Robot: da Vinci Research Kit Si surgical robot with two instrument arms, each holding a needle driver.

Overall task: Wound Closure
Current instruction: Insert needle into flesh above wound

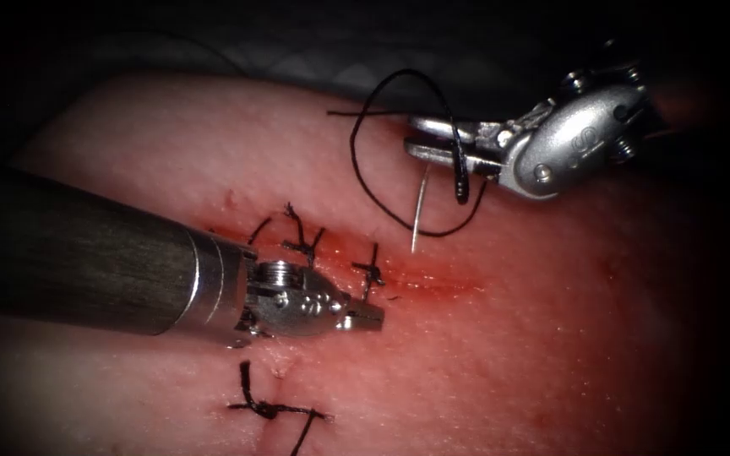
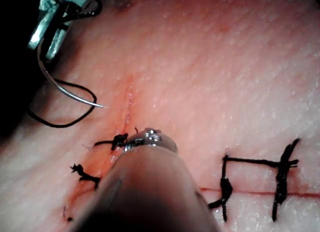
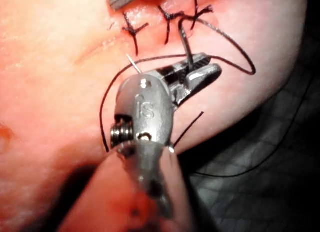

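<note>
- While the right tool [image 1: 433,139] hung above the tissue [image 1: 551,338], right of the cut [image 1: 433,279], its jaws were clamped on the needle [image 1: 418,211] near the thread end.
- The needle was clear of the tissue, tip pointing down.
- The thread [image 1: 365,169] looped around those jaws.
- The left tool [image 1: 369,317] lay over the cut beside the stitches [image 1: 369,272], jaws together, holding nothing.

Bare tissue [image 1: 551,338] right of cut [image 1: 433,279] (unobstructed)
</note>
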